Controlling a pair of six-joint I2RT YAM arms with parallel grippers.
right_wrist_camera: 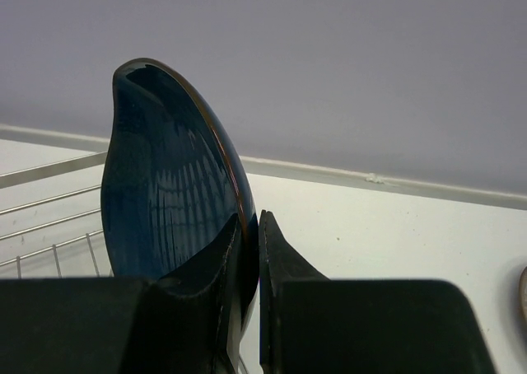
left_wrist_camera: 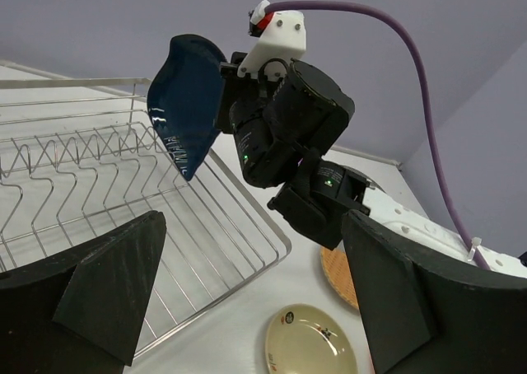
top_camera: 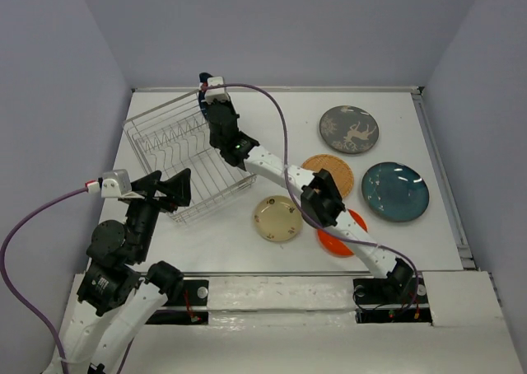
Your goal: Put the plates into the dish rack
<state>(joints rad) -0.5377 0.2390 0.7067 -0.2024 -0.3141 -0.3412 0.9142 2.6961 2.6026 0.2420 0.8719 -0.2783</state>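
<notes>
White worktop [top_camera: 230, 254] carried the dish rack [left_wrist_camera: 82, 82]. Above its far side the right fingers [right_wrist_camera: 206, 275] pinched the navy plate [right_wrist_camera: 165, 184] by its rim, nearly upright (left fingers [left_wrist_camera: 107, 300] spread, empty). The slot beneath was hard to see, so lowering slowly between tines seemed wise.

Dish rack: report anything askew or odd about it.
The dish rack sits at an angle to the edges of the table, not square. It looks undamaged and empty; the right gripper holds the navy plate above its far edge.
</notes>
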